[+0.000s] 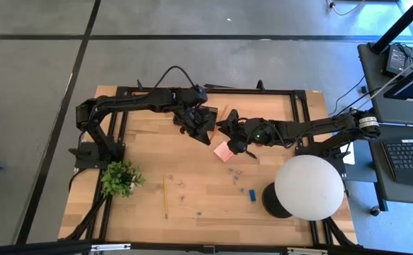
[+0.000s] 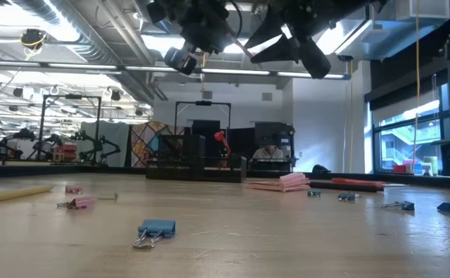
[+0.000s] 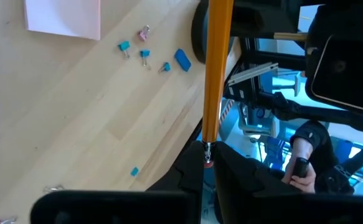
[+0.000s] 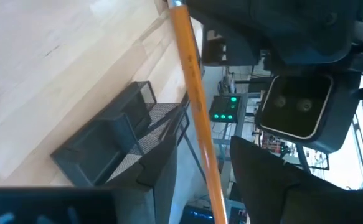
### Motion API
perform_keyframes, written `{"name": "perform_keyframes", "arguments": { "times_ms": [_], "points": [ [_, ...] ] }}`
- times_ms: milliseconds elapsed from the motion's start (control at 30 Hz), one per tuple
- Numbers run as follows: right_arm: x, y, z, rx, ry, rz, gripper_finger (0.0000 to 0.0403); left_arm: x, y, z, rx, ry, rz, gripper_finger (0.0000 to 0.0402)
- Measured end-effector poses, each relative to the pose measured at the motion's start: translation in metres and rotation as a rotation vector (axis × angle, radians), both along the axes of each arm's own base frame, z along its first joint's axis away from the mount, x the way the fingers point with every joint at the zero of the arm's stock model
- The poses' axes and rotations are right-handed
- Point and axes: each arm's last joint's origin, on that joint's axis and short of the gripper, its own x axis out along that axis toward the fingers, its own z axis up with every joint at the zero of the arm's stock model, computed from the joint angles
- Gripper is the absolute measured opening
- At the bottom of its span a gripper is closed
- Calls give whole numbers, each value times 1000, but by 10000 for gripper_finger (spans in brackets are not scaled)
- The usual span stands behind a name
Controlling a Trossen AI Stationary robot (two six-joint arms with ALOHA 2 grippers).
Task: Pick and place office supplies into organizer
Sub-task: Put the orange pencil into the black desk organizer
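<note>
The orange pencil (image 3: 217,68) is held off the desk, between the two grippers near the far middle of the desk. The left gripper (image 3: 207,163) is clenched on its eraser end, and the pencil's shaft is seen running past the right gripper (image 1: 232,132), just above the black organizer (image 4: 116,146). The right gripper's jaws stand part open; they do not yet grip the pencil.

Most of the task appears left. A second pencil (image 1: 165,196), the pink sticky-note pad (image 1: 224,152), the small blue block (image 1: 251,195) and scattered clips (image 2: 155,230) are seen lying loose on the desk (image 1: 192,170).

In the high view the organizer is mostly hidden under the arms, so its contents cannot be made out.
</note>
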Motion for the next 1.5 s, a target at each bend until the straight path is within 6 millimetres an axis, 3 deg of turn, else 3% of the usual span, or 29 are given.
{"name": "perform_keyframes", "arguments": {
  "times_ms": [500,667,1000,1300,1500],
  "points": [
    [2,0,-3,1,10,0,150,2,-8,0,-10,3,-23,24],
    [2,0,-3,2,11,-1,122,2,-8,0,-10,3,-23,24],
    [2,0,-5,-2,28,1,31,2,-8,0,-16,2,-27,24],
    [2,0,-6,19,20,-8,35,2,-8,0,1,-12,-41,27],
    [2,0,-5,25,8,-10,27,3,-11,0,82,-82,-122,58]
  ]
}}
